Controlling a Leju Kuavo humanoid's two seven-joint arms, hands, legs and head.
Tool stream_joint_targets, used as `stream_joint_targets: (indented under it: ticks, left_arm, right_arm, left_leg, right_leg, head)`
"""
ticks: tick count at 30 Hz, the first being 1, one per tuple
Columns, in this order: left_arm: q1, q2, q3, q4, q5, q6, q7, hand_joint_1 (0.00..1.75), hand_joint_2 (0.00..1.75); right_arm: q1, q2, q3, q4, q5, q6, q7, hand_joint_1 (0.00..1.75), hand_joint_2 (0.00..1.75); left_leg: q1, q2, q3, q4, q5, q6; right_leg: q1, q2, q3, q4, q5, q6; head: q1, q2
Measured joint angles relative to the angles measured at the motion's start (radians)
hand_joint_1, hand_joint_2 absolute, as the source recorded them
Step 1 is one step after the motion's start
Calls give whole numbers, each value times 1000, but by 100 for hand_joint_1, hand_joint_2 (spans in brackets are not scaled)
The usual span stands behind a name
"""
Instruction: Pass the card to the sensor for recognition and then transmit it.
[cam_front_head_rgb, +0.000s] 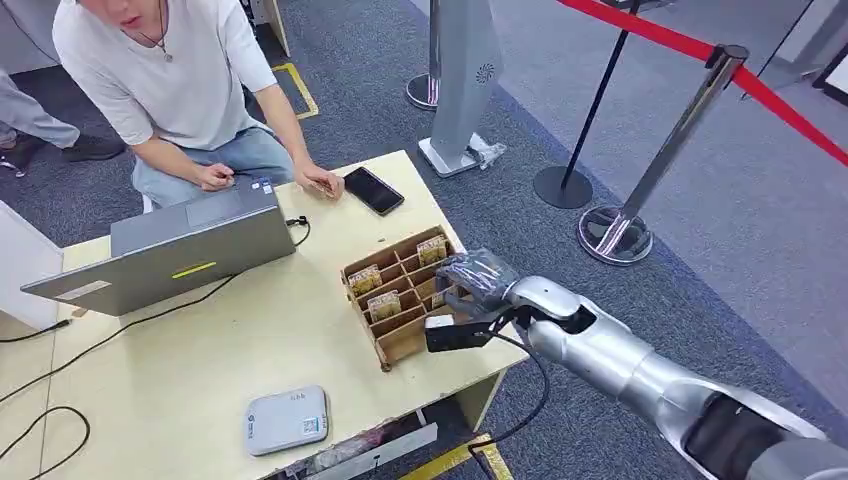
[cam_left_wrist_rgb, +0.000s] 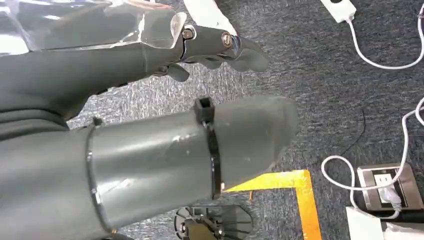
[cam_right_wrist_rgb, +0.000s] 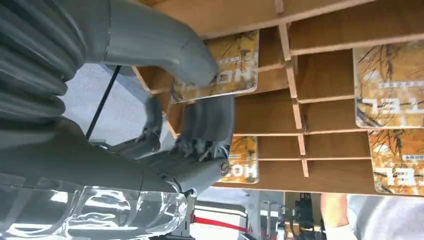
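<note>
floor: grey carpet (cam_front_head_rgb: 760, 230) | furniture: pale wooden table (cam_front_head_rgb: 230, 350) | barrier: chrome posts (cam_front_head_rgb: 640, 200), red belt (cam_front_head_rgb: 700, 50), perhaps retractable

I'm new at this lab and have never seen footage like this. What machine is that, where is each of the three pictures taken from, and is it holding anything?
It is a humanoid robot. The head view looks down at a table bearing a laptop, a phone, a grey sensor box and a wooden card rack. A person sits behind.

The right wrist view shows the right robot hand at the rack, its thumb on a card; a firm grip isn't clear.

The left wrist view shows the left robot hand hanging over carpet, holding nothing.
</note>
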Motion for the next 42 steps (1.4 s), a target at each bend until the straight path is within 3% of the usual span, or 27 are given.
stream_joint_targets:
  ticks: [11, 16, 27, 42]
  left_arm:
    - [0, 0, 0, 0, -1, 0, 0, 0, 0]
    - [0, 0, 0, 0, -3, 0, 3, 0, 0]
    - [0, 0, 0, 0, -10, 1, 3, 0, 0]
    - [-9, -3, 0, 0, -40, 2, 12, 0, 0]
  right_arm:
    - [6, -2, -8, -2, 0, 0, 0, 154, 175]
    - [7, -2, -10, -4, 0, 0, 0, 175, 175]
    - [0, -2, -34, -50, 2, -43, -19, 175, 175]
    - [9, 5, -130, -181, 127, -283, -51, 175, 175]
  left_leg:
    - [0, 0, 0, 0, 0, 0]
    - [0, 0, 0, 0, 0, 0]
    - [0, 0, 0, 0, 0, 0]
    - [0, 0, 0, 0, 0, 0]
  right_leg:
    - [0, 0, 0, 0, 0, 0]
    - [0, 0, 0, 0, 0, 0]
    - [0, 0, 0, 0, 0, 0]
    - [0, 0, 0, 0, 0, 0]
  head:
    - [0, 0]
    - [0, 0]
    - [0, 0]
    - [0, 0]
